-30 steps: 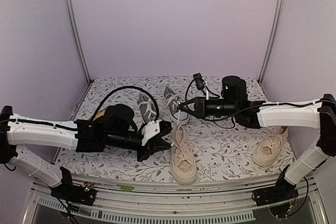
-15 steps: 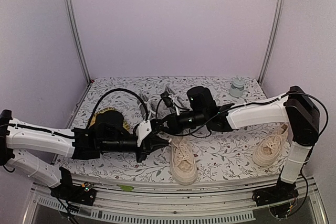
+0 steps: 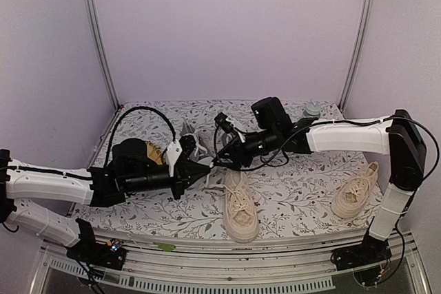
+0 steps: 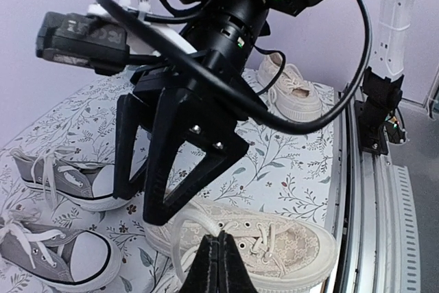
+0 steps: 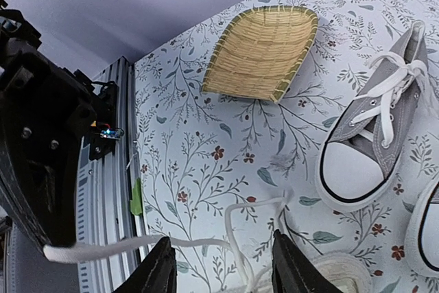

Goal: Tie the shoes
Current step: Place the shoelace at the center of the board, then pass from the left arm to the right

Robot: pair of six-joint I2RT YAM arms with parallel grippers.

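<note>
Just above the middle cream shoe (image 3: pixel 240 206), we find the left gripper (image 4: pixel 216 265) clenched on its lace (image 5: pixel 137 243) and the right gripper (image 5: pixel 223 265) unclenched, jaws spread. Behind that shoe stands the grey pair (image 5: pixel 374 135).

FRONT CENTRE: a large cream sneaker (image 3: pixel 240 206) stands upright on its sole, toe toward the near edge, with one lace (image 5: pixel 137 245) drawn out slack to the side and another strand curling loose above the eyelets. Its match, a second cream sneaker (image 3: pixel 354 195), sits upright well apart to the right. Farther back, two small grey sneakers (image 5: pixel 370 128) with white laces, toe caps and soles stand side by side.
</note>
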